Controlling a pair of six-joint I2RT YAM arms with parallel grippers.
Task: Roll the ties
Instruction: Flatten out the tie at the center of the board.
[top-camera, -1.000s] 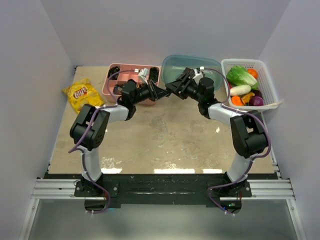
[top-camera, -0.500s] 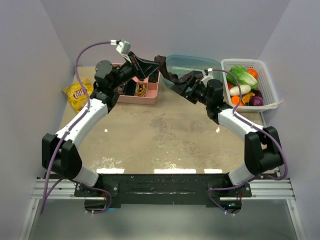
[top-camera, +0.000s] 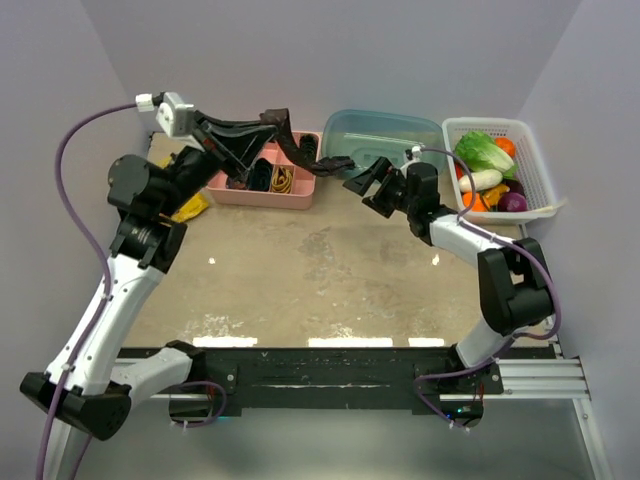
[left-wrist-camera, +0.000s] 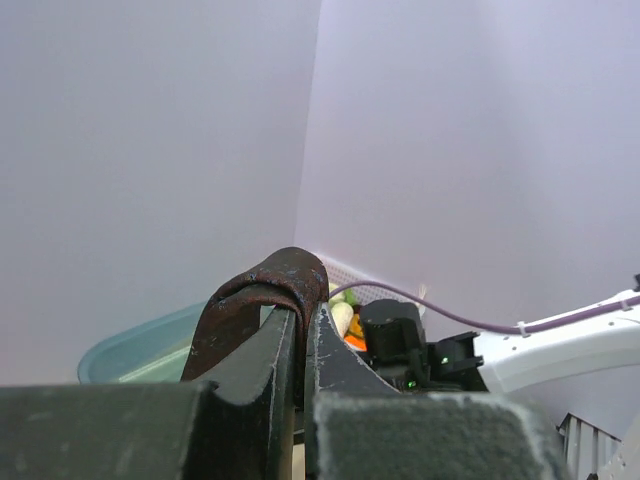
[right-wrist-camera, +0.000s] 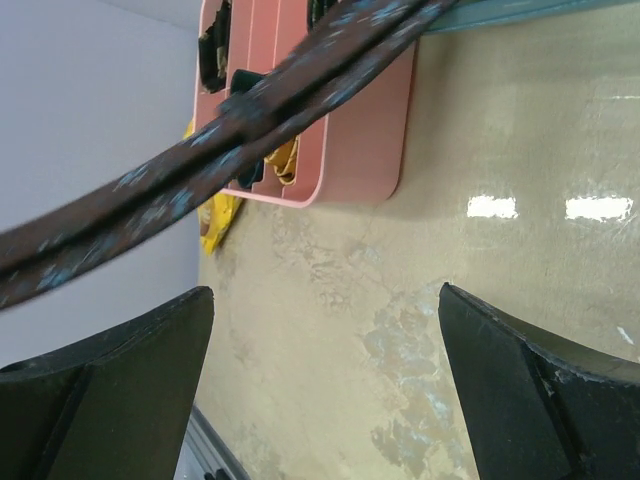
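The dark brown-maroon tie (top-camera: 297, 150) hangs in the air from my left gripper (top-camera: 270, 122), which is raised high over the pink tray. The tie sags rightwards towards the teal bin (top-camera: 385, 128). In the left wrist view the jaws are shut on the tie (left-wrist-camera: 268, 288), which loops over the left finger; the gripper (left-wrist-camera: 303, 325) points at the right arm. My right gripper (top-camera: 363, 190) is open and empty, just below and right of the tie's lower part. In the right wrist view the tie (right-wrist-camera: 230, 125) crosses the upper left as two strands, above the open gripper (right-wrist-camera: 325, 290).
A pink divided tray (top-camera: 290, 192) with small dark items stands at the back; it also shows in the right wrist view (right-wrist-camera: 350, 130). A white basket (top-camera: 535, 165) of vegetables is at the back right. A yellow chips bag (top-camera: 192, 205) lies at the back left.
My left arm has swung up and to the left with the tie, drawing it out towards the pink tray. My right gripper has dropped slightly, away from the tie.
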